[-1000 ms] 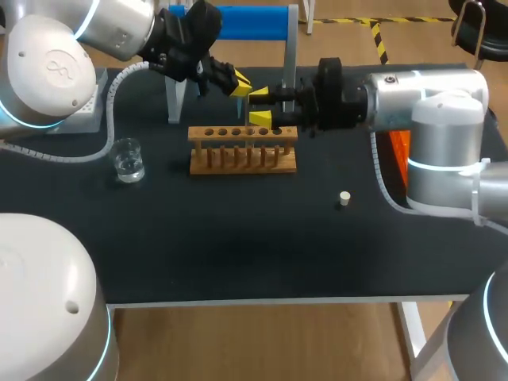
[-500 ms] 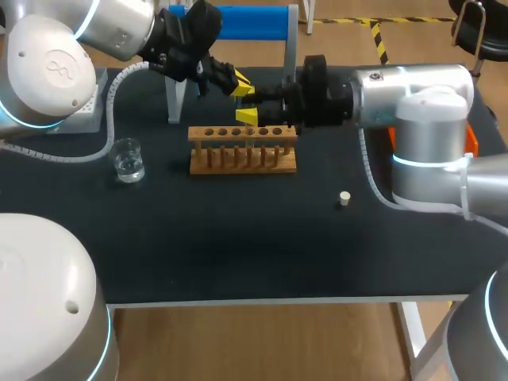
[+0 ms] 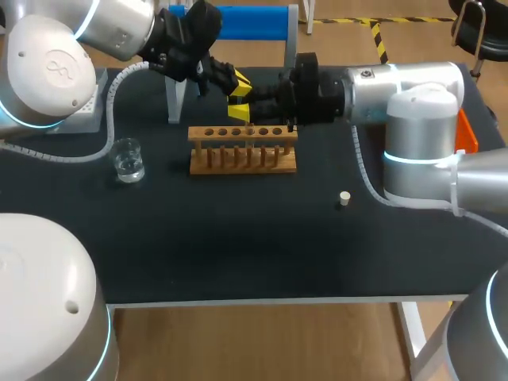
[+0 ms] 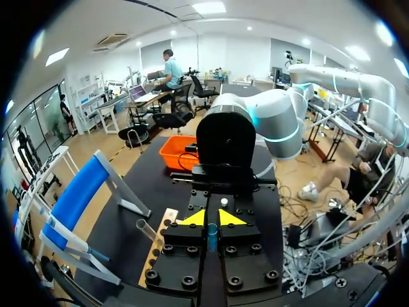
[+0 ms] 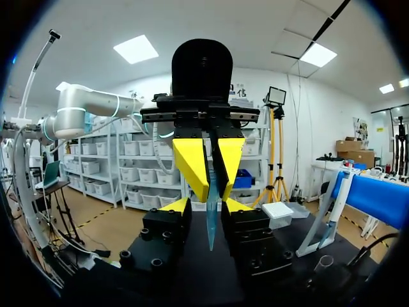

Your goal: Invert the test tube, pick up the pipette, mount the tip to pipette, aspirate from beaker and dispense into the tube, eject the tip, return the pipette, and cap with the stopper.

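The beaker [image 3: 127, 159] stands left of the rack [image 3: 243, 148], the stopper [image 3: 344, 198] right (and nearer the front).

arms [image 3: 413, 95] silver-white, blue rings | left tool [image 4: 208, 219], right tool [image 5: 208, 206] black, yellow-tipped

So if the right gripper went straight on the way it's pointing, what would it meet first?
The bluish tapered piece, held by the left gripper, right ahead of the right gripper's open fingers and in line with their gap. How close it is I cannot tell.
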`<action>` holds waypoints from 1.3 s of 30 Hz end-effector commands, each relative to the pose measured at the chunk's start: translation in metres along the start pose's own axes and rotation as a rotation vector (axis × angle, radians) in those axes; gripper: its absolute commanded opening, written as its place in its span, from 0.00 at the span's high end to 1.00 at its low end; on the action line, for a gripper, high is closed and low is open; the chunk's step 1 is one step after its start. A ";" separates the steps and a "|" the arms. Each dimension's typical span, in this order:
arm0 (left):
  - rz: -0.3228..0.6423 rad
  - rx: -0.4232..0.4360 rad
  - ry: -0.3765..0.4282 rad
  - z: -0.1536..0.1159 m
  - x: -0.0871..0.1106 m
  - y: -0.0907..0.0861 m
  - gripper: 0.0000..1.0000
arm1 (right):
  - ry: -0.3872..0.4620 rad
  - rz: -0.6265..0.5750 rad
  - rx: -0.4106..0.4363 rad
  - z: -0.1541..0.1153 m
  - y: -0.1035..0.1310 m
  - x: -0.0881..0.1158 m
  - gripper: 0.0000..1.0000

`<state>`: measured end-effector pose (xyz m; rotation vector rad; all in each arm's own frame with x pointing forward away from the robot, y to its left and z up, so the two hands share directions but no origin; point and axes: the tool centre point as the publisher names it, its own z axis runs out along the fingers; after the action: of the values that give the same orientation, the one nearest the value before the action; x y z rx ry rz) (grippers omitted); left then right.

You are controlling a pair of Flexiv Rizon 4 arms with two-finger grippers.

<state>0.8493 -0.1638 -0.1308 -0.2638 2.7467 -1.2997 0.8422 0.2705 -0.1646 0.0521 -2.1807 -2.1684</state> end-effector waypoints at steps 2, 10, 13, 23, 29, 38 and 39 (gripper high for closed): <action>-0.001 -0.004 0.003 -0.002 0.000 0.000 1.00 | -0.002 0.003 -0.004 0.001 0.000 -0.001 0.86; -0.001 -0.004 0.003 -0.002 0.000 0.000 1.00 | -0.001 0.011 -0.012 0.000 -0.002 0.000 1.00; -0.001 -0.004 0.003 -0.002 0.000 0.000 1.00 | 0.000 0.011 -0.011 0.000 -0.002 0.000 1.00; -0.001 -0.004 0.003 -0.002 0.000 0.000 0.00 | 0.006 0.006 -0.011 -0.020 -0.008 0.008 1.00; -0.001 -0.004 0.003 -0.002 0.000 0.000 0.00 | 0.022 0.003 -0.025 -0.066 -0.021 0.030 1.00; -0.001 -0.004 0.003 -0.002 0.000 0.000 0.00 | 0.036 -0.007 -0.031 -0.132 -0.044 0.052 1.00; -0.001 -0.004 0.003 -0.002 0.000 0.000 0.00 | 0.038 -0.007 -0.031 -0.137 -0.046 0.054 1.00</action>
<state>0.8493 -0.1636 -0.1307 -0.2639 2.7470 -1.2995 0.8043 0.1683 -0.2068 0.1009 -2.1270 -2.1822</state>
